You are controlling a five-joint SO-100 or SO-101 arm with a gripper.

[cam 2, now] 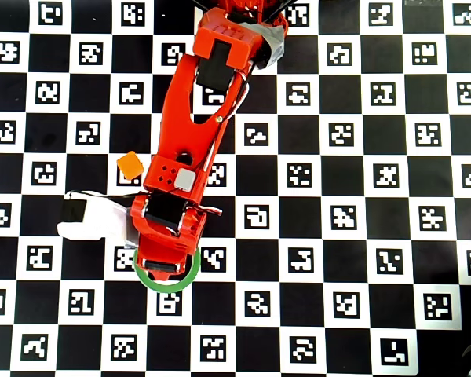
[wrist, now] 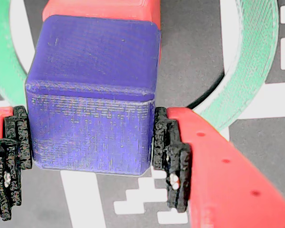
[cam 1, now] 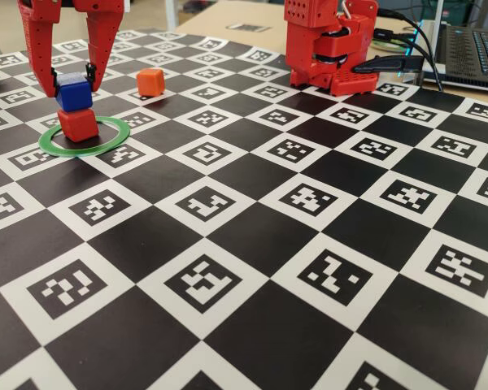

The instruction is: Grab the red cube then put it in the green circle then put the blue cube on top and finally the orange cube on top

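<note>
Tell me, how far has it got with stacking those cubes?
The red cube already sits inside the green circle. The blue cube rests on top of it, a little askew, with the gripper closed around it, not yet let go. The orange cube waits on the board, untouched, and goes on last.

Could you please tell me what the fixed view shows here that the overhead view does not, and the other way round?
Only the fixed view shows the blue cube sitting on the red cube, with the gripper fingers at the blue cube's sides, and a laptop behind the board. Only the overhead view shows the arm from above, hiding both stacked cubes. Both show the green circle and the orange cube lying apart from it.
</note>
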